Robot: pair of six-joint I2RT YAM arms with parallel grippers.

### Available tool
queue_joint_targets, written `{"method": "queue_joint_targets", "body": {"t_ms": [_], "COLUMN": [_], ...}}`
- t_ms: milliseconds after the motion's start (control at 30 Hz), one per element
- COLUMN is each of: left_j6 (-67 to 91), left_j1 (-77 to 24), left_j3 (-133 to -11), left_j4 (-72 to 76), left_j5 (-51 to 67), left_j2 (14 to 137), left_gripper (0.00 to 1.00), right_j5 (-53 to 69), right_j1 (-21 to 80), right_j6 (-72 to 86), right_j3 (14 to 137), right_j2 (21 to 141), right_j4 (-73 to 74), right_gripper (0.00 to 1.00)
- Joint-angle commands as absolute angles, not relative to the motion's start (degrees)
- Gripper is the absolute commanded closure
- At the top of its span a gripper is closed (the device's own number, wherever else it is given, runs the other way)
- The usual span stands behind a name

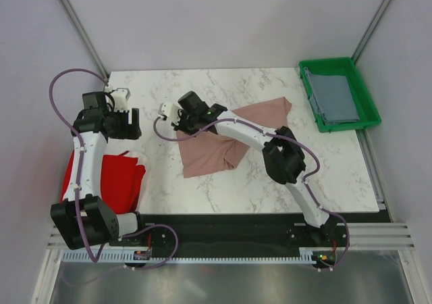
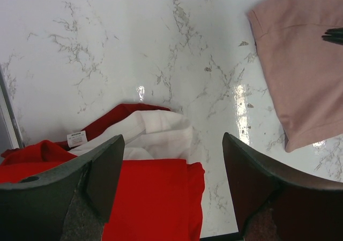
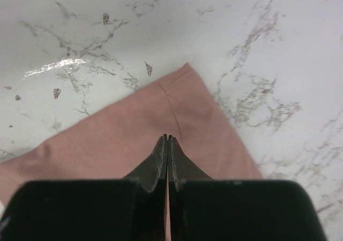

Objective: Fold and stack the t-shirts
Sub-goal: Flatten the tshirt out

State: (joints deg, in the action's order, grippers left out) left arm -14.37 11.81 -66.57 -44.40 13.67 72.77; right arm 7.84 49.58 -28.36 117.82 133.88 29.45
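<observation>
The right tool (image 3: 168, 140) is shut and empty above the pink t-shirt (image 1: 223, 148), its two fingers pressed together with no cloth between them. The shirt's hemmed corner lies just ahead of the fingertips, flat on the marble tabletop (image 1: 270, 182). The rest of the shirt runs back behind this tool and under its own arm, creased and partly doubled over.

The left tool (image 2: 171, 144) hangs apart from it, jaws spread wide and holding nothing. Below it lies the red t-shirt (image 2: 155, 198), bunched near the tabletop's edge with a small label showing. The grey-blue t-shirt (image 1: 335, 98) rests in the green tray (image 1: 337, 63), far behind the right tool and well beyond its elbow.

The main risk looks to be the grip itself. The right tool has no cloth yet; with only a thin pinch close to the edge, a quick pull could let the fabric slip out and collapse. If the shirt is also held at one point only, dragging it would probably skew and bunch it rather than spread it. That would leave a crooked fold.

The arm crossing over the shirt could also catch the loose cloth, or its cable could, and tug it out of line. A sweep towards the left tool might push pink cloth into the red heap. The red shirt, which seems to sit at the very edge, could slide off if nudged.
</observation>
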Motion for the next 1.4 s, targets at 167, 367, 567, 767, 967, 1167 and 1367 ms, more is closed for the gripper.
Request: {"method": "queue_joint_targets", "body": {"t_ms": [167, 367, 567, 767, 967, 1167, 1367], "left_j6": [-12.3, -13.4, -13.9, -13.5, -12.7, -12.6, -12.7], "left_j1": [12.0, 12.0, 12.0, 12.1, 12.3, 12.2, 12.1], "left_j3": [-67.7, -66.6, -65.1, -64.7, -64.5, -63.5, -62.9], "left_j4": [-42.5, -42.5, -41.6, -40.6, -40.5, -40.5, -40.2], "left_j5": [15.4, 14.7, 14.3, 15.1, 16.2, 16.3, 16.3], "left_j2": [72.5, 71.2, 71.9, 72.9, 72.7, 71.8, 72.2], "left_gripper": [0.19, 0.18, 0.18, 0.19, 0.19, 0.19, 0.19], "right_j5": [7.9, 13.7, 18.3, 17.6, 16.9, 15.6, 13.6], "right_j1": [49.5, 50.0, 53.5, 58.4, 59.7, 60.0, 60.2], "right_j6": [-29.9, -32.9, -37.2, -36.0, -35.7, -36.5, -37.0], "right_j3": [113.9, 115.1, 99.3, 90.8, 93.7, 96.1, 96.7], "right_j2": [126.8, 128.1, 120.7, 117.5, 119.5, 119.9, 121.5], "right_j4": [30.6, 38.4, 38.2, 34.0, 33.6, 33.0, 31.3], "right_gripper": [0.69, 0.60, 0.57, 0.56, 0.55, 0.56, 0.54]}}
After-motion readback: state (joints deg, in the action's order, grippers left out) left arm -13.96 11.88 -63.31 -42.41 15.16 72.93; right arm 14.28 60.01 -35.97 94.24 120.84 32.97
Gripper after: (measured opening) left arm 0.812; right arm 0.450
